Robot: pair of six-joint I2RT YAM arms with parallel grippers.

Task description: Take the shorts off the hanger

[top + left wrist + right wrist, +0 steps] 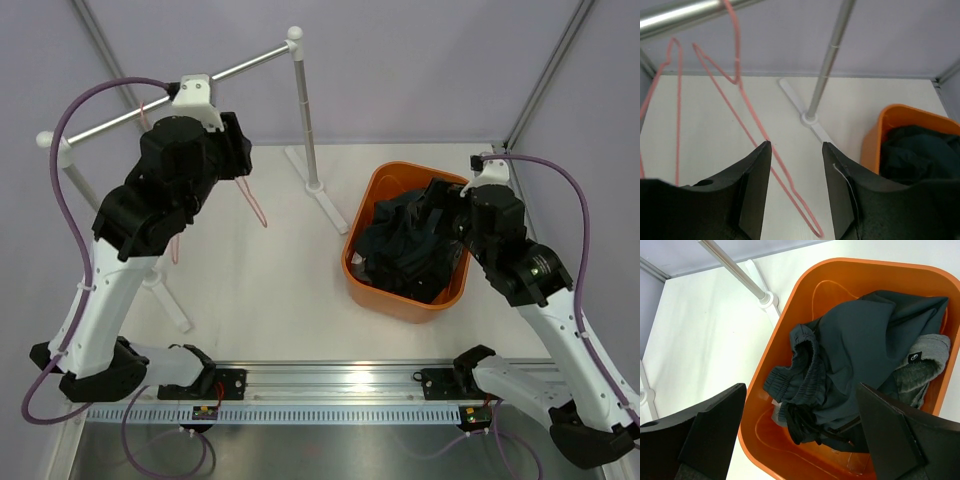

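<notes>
Right wrist: we find the shorts (pixel 860 340) at twelve o'clock between parted right jaws; left jaws also parted.

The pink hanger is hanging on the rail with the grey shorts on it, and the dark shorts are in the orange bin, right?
Not quite. The pink hanger hangs bare on the rail, as the left wrist view shows. The grey shorts lie in the orange bin with the dark shorts, as the right wrist view shows.
</notes>
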